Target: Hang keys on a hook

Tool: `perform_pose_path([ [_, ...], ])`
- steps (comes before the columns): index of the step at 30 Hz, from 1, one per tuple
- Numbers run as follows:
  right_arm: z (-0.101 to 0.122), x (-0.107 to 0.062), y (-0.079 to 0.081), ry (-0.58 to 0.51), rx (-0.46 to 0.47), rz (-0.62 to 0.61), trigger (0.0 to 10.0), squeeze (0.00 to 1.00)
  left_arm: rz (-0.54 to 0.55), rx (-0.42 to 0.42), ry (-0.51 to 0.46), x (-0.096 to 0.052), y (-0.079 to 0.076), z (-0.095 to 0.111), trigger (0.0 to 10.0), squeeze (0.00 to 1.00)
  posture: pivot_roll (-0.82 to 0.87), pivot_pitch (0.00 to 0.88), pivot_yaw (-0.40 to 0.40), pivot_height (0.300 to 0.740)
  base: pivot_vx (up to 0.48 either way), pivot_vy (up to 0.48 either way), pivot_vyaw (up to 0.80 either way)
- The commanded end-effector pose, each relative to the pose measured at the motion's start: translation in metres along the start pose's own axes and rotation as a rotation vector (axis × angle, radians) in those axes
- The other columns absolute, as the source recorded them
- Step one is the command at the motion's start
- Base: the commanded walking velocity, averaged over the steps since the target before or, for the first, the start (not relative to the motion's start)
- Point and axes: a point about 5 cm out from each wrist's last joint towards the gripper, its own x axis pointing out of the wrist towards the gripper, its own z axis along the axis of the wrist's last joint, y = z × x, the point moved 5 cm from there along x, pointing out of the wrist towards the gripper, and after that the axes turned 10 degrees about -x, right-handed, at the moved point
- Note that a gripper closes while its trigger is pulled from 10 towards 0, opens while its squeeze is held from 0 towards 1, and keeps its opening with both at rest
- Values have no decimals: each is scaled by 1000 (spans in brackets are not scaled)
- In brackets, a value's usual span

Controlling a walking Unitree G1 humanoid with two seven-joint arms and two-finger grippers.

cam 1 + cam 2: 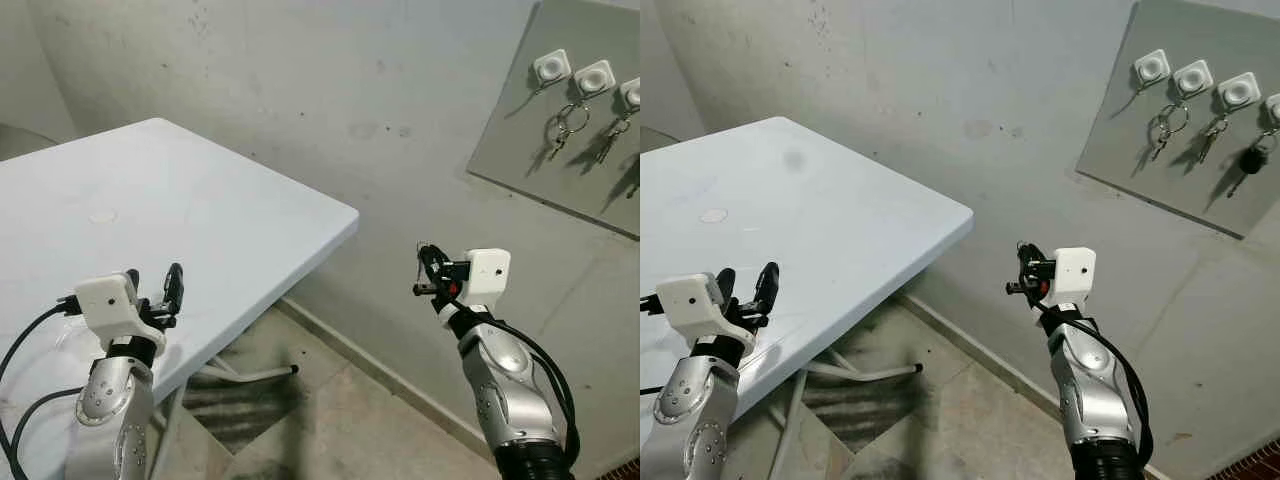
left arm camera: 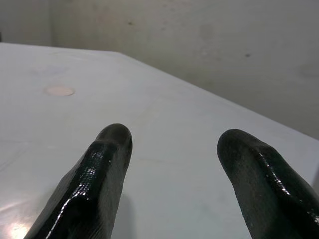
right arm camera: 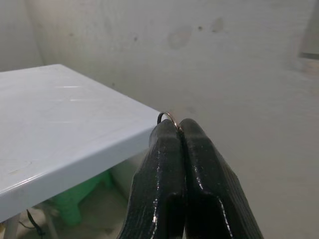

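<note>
fingers of my right pincer (image 3: pixel 180 130) are pressed together on a key ring (image 3: pixel 168 117), a thin loop peeking past the tips. up and to the right of it, well apart, is the wall board (image 1: pixel 1120 165) with its hooks (image 1: pixel 1151 66); one looks free, others carry keys (image 1: pixel 1162 132). i should raise the ring level and ease it over that free one. my left pincer (image 2: pixel 172 144) is spread wide over the table (image 1: pixel 200 210).

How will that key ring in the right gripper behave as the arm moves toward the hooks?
Probably light: the right gripper pinches the key ring by its thin metal loop alone. Smooth wire could slip or pivot between the fingers. Anything hanging below would likely swing, like the keys dangling on the board.
</note>
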Motion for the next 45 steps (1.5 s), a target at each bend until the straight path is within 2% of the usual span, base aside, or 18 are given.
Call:
perform_pose_path([
  [1, 7, 1, -1, -23, -8, -1, 10000, 0, 1, -6, 0, 0, 0, 1, 10000, 0, -69, 0, -55, 732, 281, 0, 0],
  [32, 6, -1, 0, -13, 3, 1, 10000, 0, -9, -8, 7, -1, -2, 1, 10000, 0, -69, 0, -53, 732, 339, 0, 0],
  [45, 3, -2, 2, 1, 5, 15, 10000, 0, -8, -8, 15, -3, -2, -1, 10000, 0, -67, 0, -54, 732, 432, 0, -608],
])
